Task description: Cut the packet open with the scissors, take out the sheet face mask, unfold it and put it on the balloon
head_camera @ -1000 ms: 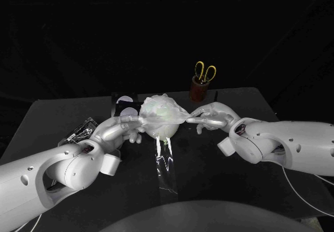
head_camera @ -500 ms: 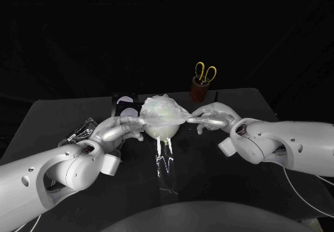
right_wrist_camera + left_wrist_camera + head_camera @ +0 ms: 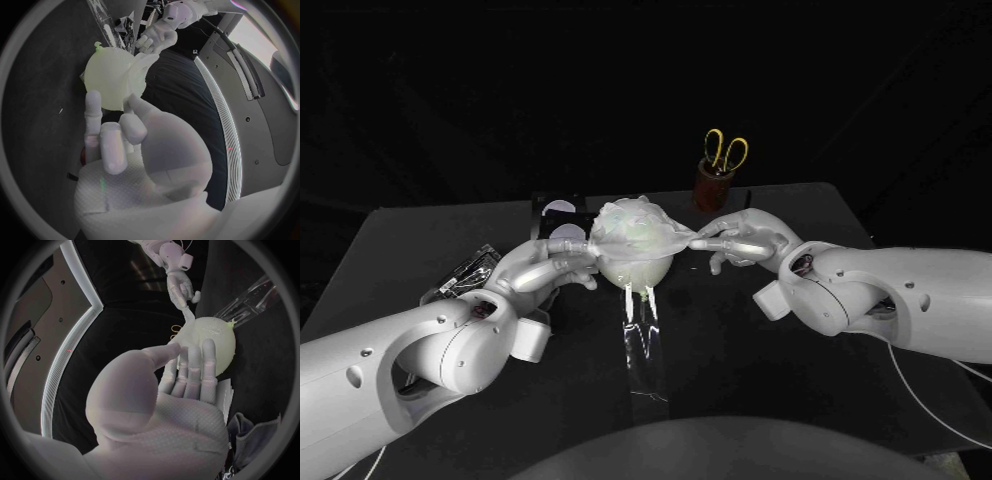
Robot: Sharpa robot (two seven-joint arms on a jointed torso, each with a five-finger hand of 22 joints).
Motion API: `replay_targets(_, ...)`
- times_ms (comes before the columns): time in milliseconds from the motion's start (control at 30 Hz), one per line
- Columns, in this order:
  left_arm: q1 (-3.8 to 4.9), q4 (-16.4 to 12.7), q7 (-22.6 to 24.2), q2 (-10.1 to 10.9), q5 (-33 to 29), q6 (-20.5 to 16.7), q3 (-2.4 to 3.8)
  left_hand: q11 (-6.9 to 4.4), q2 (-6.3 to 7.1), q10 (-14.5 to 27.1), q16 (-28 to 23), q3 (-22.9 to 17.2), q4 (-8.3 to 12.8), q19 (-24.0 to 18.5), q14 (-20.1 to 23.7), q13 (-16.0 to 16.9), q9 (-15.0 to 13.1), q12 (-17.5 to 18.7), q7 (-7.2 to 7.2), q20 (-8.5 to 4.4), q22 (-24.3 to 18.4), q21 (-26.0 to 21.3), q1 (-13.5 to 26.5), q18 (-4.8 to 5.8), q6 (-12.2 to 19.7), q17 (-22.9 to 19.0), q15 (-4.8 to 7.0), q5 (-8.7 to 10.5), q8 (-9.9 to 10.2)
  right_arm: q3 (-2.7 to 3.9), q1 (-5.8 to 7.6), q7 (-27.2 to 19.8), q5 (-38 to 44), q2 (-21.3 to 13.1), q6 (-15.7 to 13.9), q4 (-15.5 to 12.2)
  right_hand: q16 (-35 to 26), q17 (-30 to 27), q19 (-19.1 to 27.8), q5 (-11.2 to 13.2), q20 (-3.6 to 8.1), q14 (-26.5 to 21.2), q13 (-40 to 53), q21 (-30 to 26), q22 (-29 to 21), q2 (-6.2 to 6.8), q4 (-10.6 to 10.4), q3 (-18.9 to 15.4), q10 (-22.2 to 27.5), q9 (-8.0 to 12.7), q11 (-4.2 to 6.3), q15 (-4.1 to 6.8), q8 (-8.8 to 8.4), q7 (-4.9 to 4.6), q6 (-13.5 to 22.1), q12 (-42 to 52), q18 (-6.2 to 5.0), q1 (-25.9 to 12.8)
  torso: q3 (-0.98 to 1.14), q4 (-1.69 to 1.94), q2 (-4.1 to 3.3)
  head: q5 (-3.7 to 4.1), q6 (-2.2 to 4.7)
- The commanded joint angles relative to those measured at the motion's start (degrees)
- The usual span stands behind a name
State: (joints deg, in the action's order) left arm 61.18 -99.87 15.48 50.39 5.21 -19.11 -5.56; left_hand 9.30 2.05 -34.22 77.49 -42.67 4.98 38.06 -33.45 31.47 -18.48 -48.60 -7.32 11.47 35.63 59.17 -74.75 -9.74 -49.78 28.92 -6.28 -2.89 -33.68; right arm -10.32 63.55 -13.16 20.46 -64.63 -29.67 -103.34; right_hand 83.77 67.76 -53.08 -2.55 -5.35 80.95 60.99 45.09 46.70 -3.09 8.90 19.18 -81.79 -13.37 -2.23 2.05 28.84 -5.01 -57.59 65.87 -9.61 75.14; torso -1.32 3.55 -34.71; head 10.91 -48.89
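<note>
A pale yellow-green balloon (image 3: 635, 262) stands at the table's middle, with the white sheet mask (image 3: 632, 218) draped over its top. My left hand (image 3: 548, 265) lies against the balloon's left side, thumb and fingers (image 3: 190, 365) holding the mask's edge there. My right hand (image 3: 747, 240) pinches the mask's right edge, pulled out to a point (image 3: 187, 315) off the balloon (image 3: 212, 340). In the right wrist view the mask (image 3: 142, 62) stretches from the balloon (image 3: 107, 82) toward my left hand (image 3: 155, 39). The yellow-handled scissors (image 3: 724, 150) stand in a brown cup (image 3: 713, 186) behind.
A clear film strip (image 3: 639, 340) lies on the table in front of the balloon. The opened packet (image 3: 473, 268) sits at the left by my left arm. A black card with white circles (image 3: 560, 214) stands behind the balloon.
My right hand has hardly moved, still holding the mask's right edge. My left hand's fingers have stayed at about the same height on the balloon's side.
</note>
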Motion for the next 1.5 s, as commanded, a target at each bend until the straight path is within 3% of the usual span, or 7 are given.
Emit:
replay_targets(33,0.03,-0.4,1.8,-0.2,0.9,-1.5,0.05,0.45,0.01,2.1,0.3,0.1,-0.1,-0.8,1.3,-0.1,0.0,0.0,-0.93,0.02,0.0,0.3,-0.4,-0.45,-1.3,-0.1,-0.38,0.17,0.5,0.03,0.11,-0.7,-1.3,-0.1,0.3,-0.1,0.2,0.0,0.3,-0.2,-0.07,-0.2,22.1,0.2,0.1,-0.61,-0.1,0.3,-3.5,-6.3,1.65,0.21,0.53,0.36,0.0,16.3,-0.74,-0.1,0.0,0.0,-0.02,0.03,0.05)
replay_targets(467,0.03,-1.0,2.9,-0.6,0.8,-1.4,0.05,3.98,0.59,9.4,-7.0,-1.8,-1.0,-8.9,16.6,-5.0,-0.3,5.2,-1.78,2.85,-2.7,-5.6,0.6,1.21,-1.7,-4.7,-4.95,0.17,1.5,0.03,0.31,-0.6,-1.9,-0.2,0.5,-0.2,0.2,0.0,0.3,-0.2,-0.06,-0.2,22.1,0.2,0.1,-0.55,0.0,0.6,-3.5,-6.4,1.64,0.2,0.6,0.36,0.0,16.3,-0.75,-0.2,0.0,0.0,-0.02,0.06,0.24)
replay_targets(567,0.03,-1.1,3.1,-0.7,0.6,-1.6,0.05,2.46,-0.13,8.1,-3.3,-0.7,-0.3,-1.9,9.4,-8.1,-0.7,8.5,-3.78,2.65,0.1,0.8,-0.4,-0.97,-1.1,-4.3,-2.74,0.08,1.6,0.03,0.33,-0.6,-1.9,-0.1,0.5,-0.3,0.3,0.1,0.3,-0.2,-0.03,-0.2,22.2,0.2,0.2,-0.45,0.1,1.0,-3.5,-6.4,1.63,0.19,0.74,0.35,0.1,16.3,-0.76,-0.5,0.01,-0.02,-0.02,0.09,0.3)
replay_targets(733,0.02,-1.3,3.6,-0.8,0.1,-2.4,0.05,0.25,0.1,-4.4,-0.5,-4.3,-1.4,3.2,-3.6,-16.0,-2.4,15.4,-4.03,-0.06,3.0,7.4,0.3,-1.04,-0.1,-6.1,0.16,0.5,1.2,0.03,0.36,-0.6,-2.0,-0.2,0.6,-0.4,0.3,0.0,0.3,-0.2,-0.03,-0.2,22.2,0.2,0.2,-0.44,0.1,1.1,-3.5,-6.4,1.63,0.19,0.74,0.35,0.1,16.4,-0.76,-0.5,0.02,0.0,-0.01,0.09,0.33)
replay_targets(1000,0.02,-1.3,4.0,-0.9,-1.1,-3.0,0.05,-0.4,-0.12,-13.0,-1.8,-7.9,-3.4,5.2,-11.6,-22.9,-5.7,23.0,-4.25,-1.02,2.8,8.4,1.2,-0.99,2.6,-9.1,1.2,0.29,-1.4,0.03,0.42,-0.5,-2.1,-0.2,0.6,-0.4,0.3,0.1,0.3,-0.2,-0.02,-0.2,22.2,0.2,0.2,-0.39,0.2,1.3,-3.5,-6.4,1.62,0.18,0.82,0.34,0.1,16.3,-0.76,-0.7,0.0,0.0,-0.02,0.15,0.39)
replay_targets(1333,0.02,-1.3,4.1,-1.3,-3.5,-3.1,0.06,-2.15,-0.55,-26.8,-3.9,-13.0,-7.2,9.3,-23.4,-27.9,-15.0,33.1,-3.62,-2.96,0.6,7.4,3.2,-1.0,13.2,-13.0,3.16,0.22,-12.3,0.03,0.45,-0.5,-2.1,-0.1,0.6,-0.4,0.3,0.2,0.3,-0.2,-0.01,-0.2,22.3,0.3,0.2,-0.34,0.2,1.5,-3.5,-6.5,1.61,0.17,0.9,0.34,0.1,16.4,-0.75,-0.8,0.0,-0.01,-0.02,0.12,0.37)
replay_targets(1500,0.02,-1.1,3.2,-1.5,-3.9,-4.3,0.06,-2.5,-0.58,-29.1,-4.1,-13.8,-7.8,10.6,-24.9,-27.9,-16.3,34.5,-3.36,-3.43,0.1,7.1,3.6,-0.95,14.8,-13.4,3.62,0.21,-14.3,0.03,0.46,-0.5,-2.1,-0.1,0.7,-0.4,0.4,0.2,0.3,-0.2,0.0,-0.2,22.3,0.3,0.2,-0.28,0.3,1.7,-3.5,-6.5,1.61,0.16,0.97,0.33,0.2,16.4,-0.75,-0.9,0.02,0.02,0.04,0.1,0.35)
